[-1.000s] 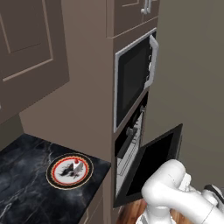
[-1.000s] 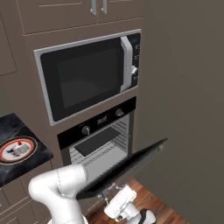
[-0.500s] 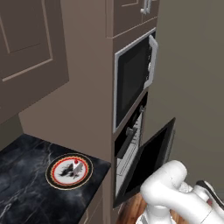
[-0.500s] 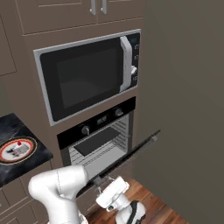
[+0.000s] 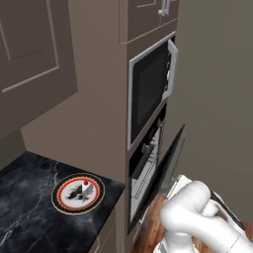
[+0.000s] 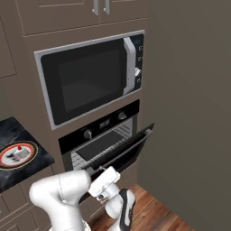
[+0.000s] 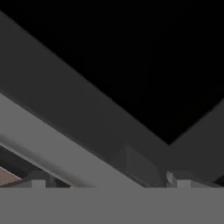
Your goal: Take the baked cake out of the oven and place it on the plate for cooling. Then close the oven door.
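The baked cake (image 5: 84, 188), a tiny whitish piece with a red blob, lies on the red-and-gold plate (image 5: 64, 201) on the black counter; cake (image 6: 19, 152) and plate (image 6: 8, 159) also show at the left of the right base view. The black oven (image 6: 103, 127) has its oven door (image 6: 124, 155) tilted up, still open with a wide gap at the top, seen edge-on as oven door (image 5: 171, 157) in the left base view. My gripper (image 6: 103, 174) sits low against the door's outer face. In the hand view the gripper (image 7: 108, 183) is open, tips wide apart, facing dark glass.
A silver-framed microwave (image 6: 90, 81) sits above the oven, with brown cabinets (image 6: 81, 13) over it. A plain wall (image 6: 194, 113) stands close on the right. Wooden floor (image 6: 158, 216) lies below the door. The marbled counter (image 5: 24, 217) stretches left.
The oven door has swung up from about half open to partly open, still well short of shut. My hand has risen with it under the door's outer face. The plate and cake have stayed put.
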Available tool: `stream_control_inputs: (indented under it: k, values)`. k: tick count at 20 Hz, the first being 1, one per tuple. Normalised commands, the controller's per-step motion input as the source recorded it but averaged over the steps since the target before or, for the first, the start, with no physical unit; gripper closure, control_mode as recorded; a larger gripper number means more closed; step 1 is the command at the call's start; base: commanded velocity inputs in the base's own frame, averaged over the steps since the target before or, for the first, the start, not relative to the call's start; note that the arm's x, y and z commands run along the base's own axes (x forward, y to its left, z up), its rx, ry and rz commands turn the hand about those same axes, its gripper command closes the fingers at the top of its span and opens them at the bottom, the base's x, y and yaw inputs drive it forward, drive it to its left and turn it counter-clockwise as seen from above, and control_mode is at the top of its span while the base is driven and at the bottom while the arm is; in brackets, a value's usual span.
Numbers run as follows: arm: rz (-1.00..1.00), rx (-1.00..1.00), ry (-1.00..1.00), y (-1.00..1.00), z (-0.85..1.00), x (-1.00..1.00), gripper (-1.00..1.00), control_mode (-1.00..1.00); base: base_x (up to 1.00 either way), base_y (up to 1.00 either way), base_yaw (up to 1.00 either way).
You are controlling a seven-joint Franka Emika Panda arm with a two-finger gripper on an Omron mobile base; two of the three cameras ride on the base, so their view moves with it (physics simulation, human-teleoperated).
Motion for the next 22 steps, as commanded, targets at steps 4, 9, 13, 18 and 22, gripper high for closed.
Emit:
stream_control_inputs:
  k: [4, 9, 13, 18, 22]
  values:
    - [0.00, 0.00, -0.08, 0.61, 0.18, 0.60, -1.00, -1.00, 0.00, 0.00, 0.00]
    - [0.00, 0.01, -0.07, 0.44, 0.17, 0.52, -1.00, -1.00, 0.00, 0.00, 0.00]
    - [0.00, 0.01, -0.07, 0.41, 0.15, 0.47, -1.00, -1.00, 0.00, 0.00, 0.00]
    - [0.00, 0.01, -0.05, 0.41, 0.14, 0.53, -1.00, -1.00, 0.00, 0.00, 0.00]
    - [0.01, 0.03, -0.03, 0.43, 0.13, 0.56, -1.00, -1.00, 0.00, 0.00, 0.00]
